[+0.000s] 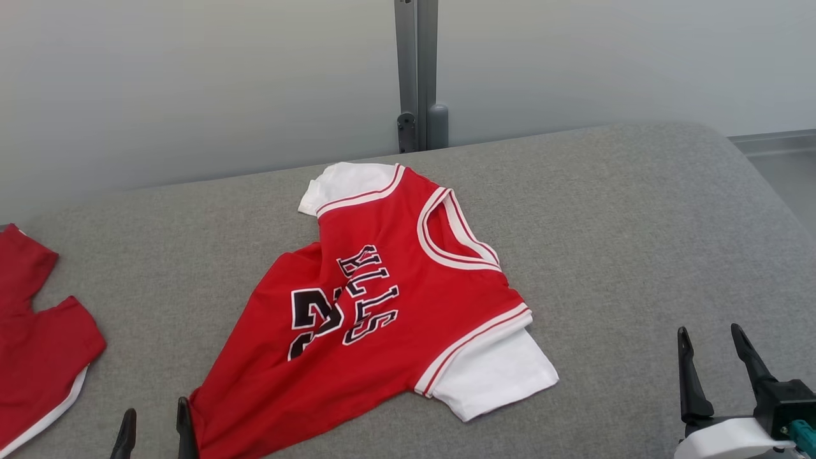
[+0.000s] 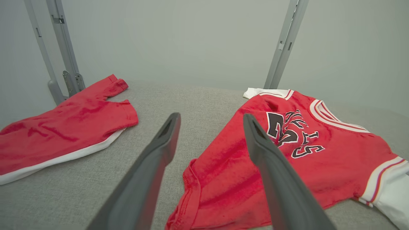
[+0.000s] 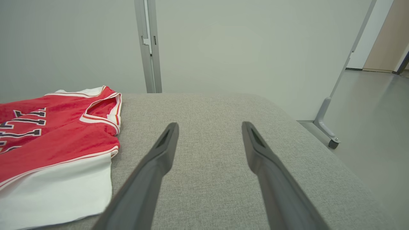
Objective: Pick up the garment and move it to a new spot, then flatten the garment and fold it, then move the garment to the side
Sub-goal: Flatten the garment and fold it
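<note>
left gripper (image 1: 157,408) and right gripper (image 1: 709,329) are held spread, empty. the jersey (image 1: 395,306) lies just ahead of the left one, hem bunched; a single layer may be pinched and creases dragged along.

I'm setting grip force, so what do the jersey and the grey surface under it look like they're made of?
The jersey looks like a soft knit, perhaps polyester or cotton: matte and slightly fuzzy, it drapes and wrinkles, and its hem is stitched. The surface looks like grey woven upholstery fabric, matte and heathered, with a visible weave. Its rounded edge suggests padding beneath.
</note>
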You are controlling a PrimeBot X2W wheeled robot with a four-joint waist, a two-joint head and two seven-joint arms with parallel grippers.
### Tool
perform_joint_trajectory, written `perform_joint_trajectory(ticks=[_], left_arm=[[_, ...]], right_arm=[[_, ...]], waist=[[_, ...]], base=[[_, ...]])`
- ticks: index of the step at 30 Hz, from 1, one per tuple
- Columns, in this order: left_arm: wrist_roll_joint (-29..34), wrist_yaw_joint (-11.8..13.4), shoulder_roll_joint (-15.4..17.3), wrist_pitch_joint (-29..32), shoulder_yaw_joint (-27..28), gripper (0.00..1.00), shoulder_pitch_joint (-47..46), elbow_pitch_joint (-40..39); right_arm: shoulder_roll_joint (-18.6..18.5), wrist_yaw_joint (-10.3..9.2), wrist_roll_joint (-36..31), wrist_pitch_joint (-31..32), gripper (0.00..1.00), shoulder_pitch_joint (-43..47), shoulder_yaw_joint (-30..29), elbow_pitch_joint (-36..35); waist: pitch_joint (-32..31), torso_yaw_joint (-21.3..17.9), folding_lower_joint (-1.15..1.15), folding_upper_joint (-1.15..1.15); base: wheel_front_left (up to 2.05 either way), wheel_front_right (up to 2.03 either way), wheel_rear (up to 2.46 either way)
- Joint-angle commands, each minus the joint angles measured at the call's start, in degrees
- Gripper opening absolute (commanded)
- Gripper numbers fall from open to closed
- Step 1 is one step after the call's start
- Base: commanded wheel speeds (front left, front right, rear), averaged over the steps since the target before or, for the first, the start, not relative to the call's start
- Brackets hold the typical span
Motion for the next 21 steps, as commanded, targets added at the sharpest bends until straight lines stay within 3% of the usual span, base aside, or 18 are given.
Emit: perform_joint_trajectory(ticks=[1,9,21], left_arm=[[1.3,-0.7,-0.4,-0.2,0.4,1.0,0.7,1.1],[3.2,-3.0,-1.2,-0.2,1.3,1.0,-2.0,5.7],[4.0,-3.6,-1.3,-0.2,2.0,1.0,-3.2,7.3]], right_arm=[[0.1,-0.02,-0.7,-0.2,1.0,0.7,0.5,0.2],[0.2,-0.02,-1.8,-0.2,1.0,-1.4,4.1,1.1],[0.2,-0.02,-2.0,-0.2,1.0,-2.6,6.4,2.0]], waist=[[-0.1,0.0,0.0,0.0],[0.1,0.6,0.0,0.0],[-0.1,2.1,0.0,0.0]], base=[[0.0,0.0,0.0],[0.0,0.0,0.0],[0.0,0.0,0.0]])
